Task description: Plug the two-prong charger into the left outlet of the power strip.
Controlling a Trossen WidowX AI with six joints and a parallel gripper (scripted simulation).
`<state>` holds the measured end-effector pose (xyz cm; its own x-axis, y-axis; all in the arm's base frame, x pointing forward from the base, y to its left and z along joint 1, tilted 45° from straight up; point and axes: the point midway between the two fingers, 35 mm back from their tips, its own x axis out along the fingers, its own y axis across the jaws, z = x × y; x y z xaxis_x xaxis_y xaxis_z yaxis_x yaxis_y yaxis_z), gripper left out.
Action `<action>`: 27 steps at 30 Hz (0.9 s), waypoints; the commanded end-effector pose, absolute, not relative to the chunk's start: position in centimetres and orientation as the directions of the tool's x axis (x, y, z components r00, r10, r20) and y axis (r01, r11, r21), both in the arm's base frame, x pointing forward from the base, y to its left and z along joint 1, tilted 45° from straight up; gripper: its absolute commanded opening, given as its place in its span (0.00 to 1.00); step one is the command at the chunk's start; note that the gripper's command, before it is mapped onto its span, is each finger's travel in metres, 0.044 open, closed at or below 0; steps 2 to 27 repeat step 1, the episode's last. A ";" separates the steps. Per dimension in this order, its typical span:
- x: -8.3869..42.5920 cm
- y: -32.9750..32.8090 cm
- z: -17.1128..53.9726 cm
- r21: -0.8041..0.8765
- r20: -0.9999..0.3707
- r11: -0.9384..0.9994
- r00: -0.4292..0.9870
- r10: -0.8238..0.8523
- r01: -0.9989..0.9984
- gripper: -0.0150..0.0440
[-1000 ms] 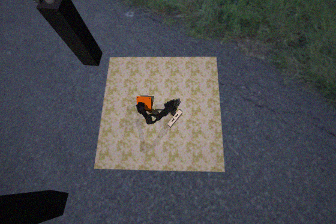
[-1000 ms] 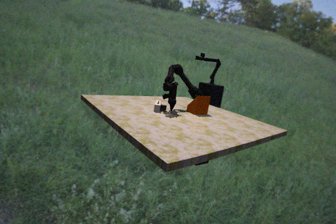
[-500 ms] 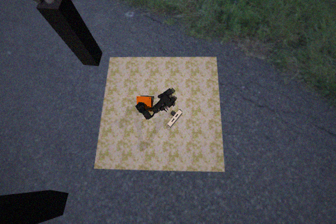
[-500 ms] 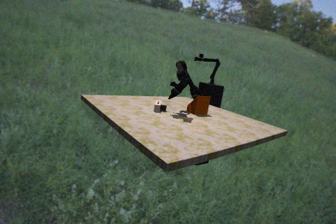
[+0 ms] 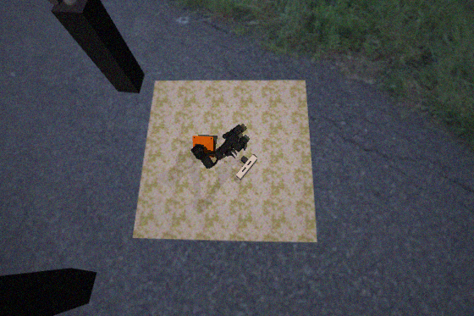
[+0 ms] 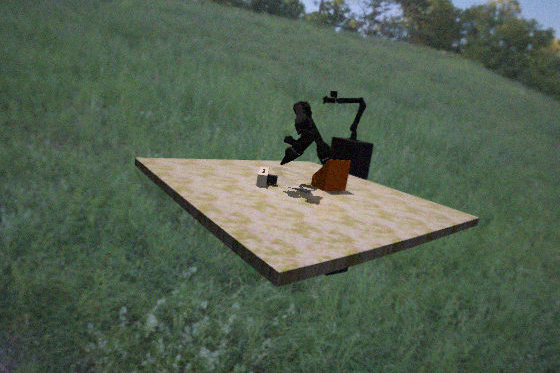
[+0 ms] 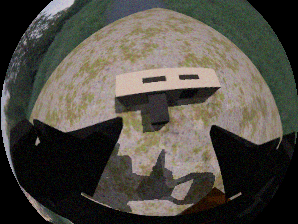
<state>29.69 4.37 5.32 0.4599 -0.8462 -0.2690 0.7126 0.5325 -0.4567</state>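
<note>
Against the pale power strip (image 5: 240, 175) (image 6: 262, 180) (image 7: 167, 82), the charger (image 5: 244, 158) (image 6: 272, 180) (image 7: 159, 109) looks dark and blocky; the gripper (image 5: 246, 134) (image 6: 282, 164) (image 7: 169, 125) gapes wide, holding nothing.

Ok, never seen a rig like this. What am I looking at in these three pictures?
One black robot arm with a two-finger gripper. The first picture looks down from above, the second from the side, the third from the arm's wrist, with dark fingers at both lower edges. On the patterned table top sit a pale power strip with slots, a small dark charger at its side, and an orange block by the arm. Nothing is held: the gripper is open.
</note>
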 end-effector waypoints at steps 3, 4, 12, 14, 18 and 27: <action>29.6 4.3 5.3 -0.461 -0.263 0.530 0.461 -0.848 0.712 1.00; 29.6 4.3 5.3 -0.461 -0.263 0.530 0.461 -0.848 0.712 1.00; 29.6 4.3 5.3 -0.461 -0.263 0.530 0.461 -0.848 0.712 1.00; 29.6 4.3 5.3 -0.461 -0.263 0.530 0.461 -0.848 0.712 1.00; 29.6 4.3 5.3 -0.461 -0.263 0.530 0.461 -0.848 0.712 1.00; 29.6 4.3 5.3 -0.461 -0.263 0.530 0.461 -0.848 0.712 1.00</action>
